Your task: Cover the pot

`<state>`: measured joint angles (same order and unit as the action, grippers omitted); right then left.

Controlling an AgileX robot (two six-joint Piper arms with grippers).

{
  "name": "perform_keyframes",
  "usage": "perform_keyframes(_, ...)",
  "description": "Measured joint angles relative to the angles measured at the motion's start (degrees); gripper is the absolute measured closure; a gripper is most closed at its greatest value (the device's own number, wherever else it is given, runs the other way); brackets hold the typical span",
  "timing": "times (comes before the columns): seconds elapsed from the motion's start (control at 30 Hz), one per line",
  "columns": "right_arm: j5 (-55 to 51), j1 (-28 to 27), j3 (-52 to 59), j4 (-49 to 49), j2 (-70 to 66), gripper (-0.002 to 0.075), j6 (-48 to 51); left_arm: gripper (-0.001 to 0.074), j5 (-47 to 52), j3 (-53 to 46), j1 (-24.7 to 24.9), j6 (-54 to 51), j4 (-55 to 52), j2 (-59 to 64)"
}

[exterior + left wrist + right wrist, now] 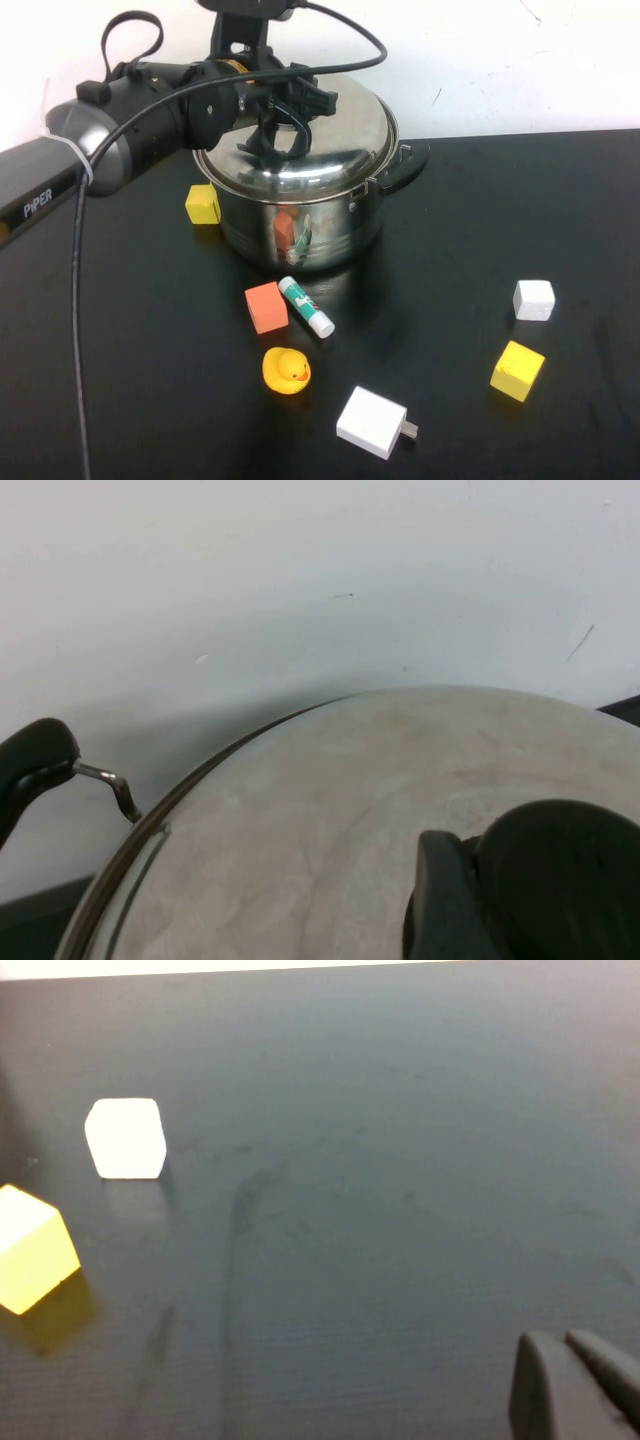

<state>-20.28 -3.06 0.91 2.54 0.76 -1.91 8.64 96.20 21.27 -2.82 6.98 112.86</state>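
Observation:
The steel pot (300, 225) stands at the back middle of the black table, one black side handle (400, 165) showing. The domed steel lid (330, 130) sits on top of it. My left gripper (283, 128) is over the lid's centre, shut on the black knob. In the left wrist view the lid (330, 820) fills the lower part, with one finger (440, 900) pressed against the knob (565, 880). My right gripper (575, 1380) is shut and empty, low over bare table, out of the high view.
Near the pot lie a yellow block (203, 204), an orange block (266, 306), a glue stick (306, 306), a rubber duck (286, 370) and a white charger (372, 422). On the right lie a white block (533, 299) and a yellow block (517, 369).

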Motion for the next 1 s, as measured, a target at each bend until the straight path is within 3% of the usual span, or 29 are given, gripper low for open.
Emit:
perform_keyframes(0.3,0.0,0.0,0.0,0.0,0.0,0.0728,0.0,0.0395,-1.8,0.0,0.0,0.1,0.0,0.0)
perform_keyframes(0.47,0.0,0.0,0.0,0.0,0.0,0.0728,0.0,0.0263,-4.1,0.0,0.0,0.3,0.0,-0.2)
perform_keyframes(0.7,0.0,0.0,0.0,0.0,0.0,0.0728,0.0,0.0233,-4.0,-0.1,0.0,-0.3,0.0,-3.9)
perform_keyframes(0.83,0.0,0.0,0.0,0.0,0.0,0.0728,0.0,0.0279,-2.5,-0.1,0.0,-0.7,0.0,-8.4)
perform_keyframes(1.0,0.0,0.0,0.0,0.0,0.0,0.0728,0.0,0.0454,0.9,-0.1,0.0,-0.9,-0.1,-16.5)
